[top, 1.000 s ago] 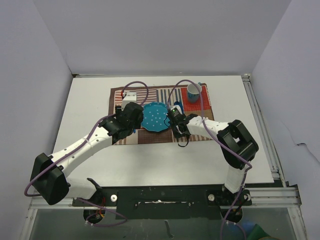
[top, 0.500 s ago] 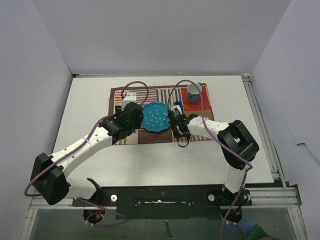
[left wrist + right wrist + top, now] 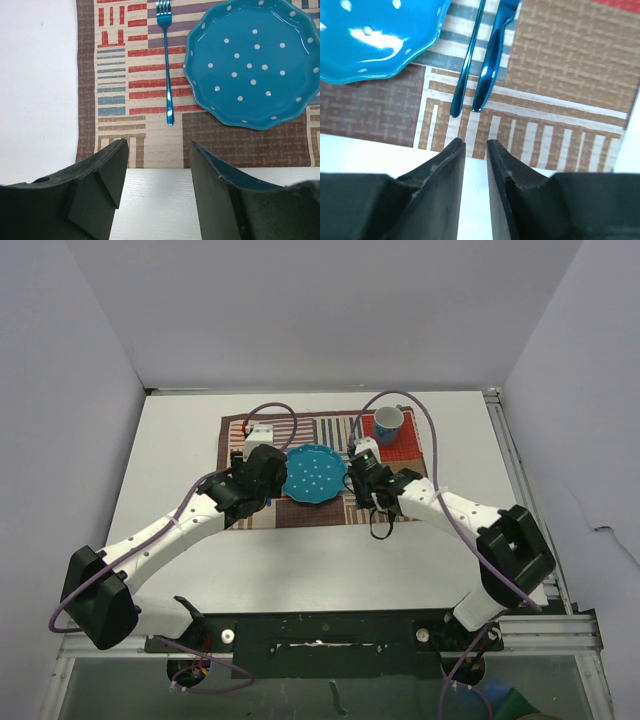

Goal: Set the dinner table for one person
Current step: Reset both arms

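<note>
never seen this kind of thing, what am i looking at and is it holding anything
A robot: two arms bolted to the near edge of a white table, each ending in a two-finger gripper. The wide picture is from a camera above and behind the arms. The other two come from wrist cameras, so the dark shapes at the bottom are each arm's own fingers. On the table lies a striped mat with a blue dotted plate, a fork to its left, two more blue utensils to its right, and a cup. The left gripper is about half open, the right gripper barely open; neither holds anything.
</note>
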You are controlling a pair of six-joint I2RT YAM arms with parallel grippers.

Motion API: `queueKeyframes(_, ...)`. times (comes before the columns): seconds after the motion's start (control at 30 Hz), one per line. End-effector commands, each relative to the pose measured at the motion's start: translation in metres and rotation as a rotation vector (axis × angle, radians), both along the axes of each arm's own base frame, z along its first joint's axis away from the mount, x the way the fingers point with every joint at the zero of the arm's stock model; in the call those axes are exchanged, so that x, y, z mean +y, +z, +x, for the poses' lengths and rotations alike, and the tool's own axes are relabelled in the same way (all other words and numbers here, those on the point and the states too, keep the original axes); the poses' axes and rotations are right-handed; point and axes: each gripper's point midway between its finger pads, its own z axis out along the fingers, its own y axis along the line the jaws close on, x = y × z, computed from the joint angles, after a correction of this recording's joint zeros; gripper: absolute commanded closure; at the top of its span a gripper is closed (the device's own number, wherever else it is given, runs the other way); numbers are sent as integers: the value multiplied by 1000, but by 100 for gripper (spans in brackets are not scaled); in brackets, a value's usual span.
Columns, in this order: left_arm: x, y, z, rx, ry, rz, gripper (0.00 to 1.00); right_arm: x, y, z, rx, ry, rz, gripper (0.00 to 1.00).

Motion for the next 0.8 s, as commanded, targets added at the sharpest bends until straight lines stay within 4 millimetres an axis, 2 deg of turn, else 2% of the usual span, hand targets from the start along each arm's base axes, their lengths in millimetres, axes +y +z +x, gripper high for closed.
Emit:
queueKeyframes(0.0, -6, 16, 7, -48, 9, -38, 47, -9, 54, 0, -152, -45, 61, 69)
queueKeyframes(0.07, -3, 13, 6, -42, 10, -23, 47, -17, 66, -3, -187, -64, 67, 59)
queueKeyframes(0.13, 0, 8, 5, -34, 17, -3, 47, -29, 76, -6, -221, -102, 47, 38)
queueKeyframes(0.2, 7, 6, 4, -35, 39, 18, 47, -41, 83, -8, -251, -132, 27, 24)
queueKeyframes(0.27, 13, 6, 2, -48, 72, 21, 47, -50, 89, -9, -283, -162, 32, 1)
queueKeyframes(0.57, 48, 18, -14, -146, 212, 34, 47, -75, 95, -13, -331, -242, 43, 2)
queueKeyframes(0.77, 55, 13, -18, -170, 232, 25, 47, -91, 96, -10, -317, -280, 54, 2)
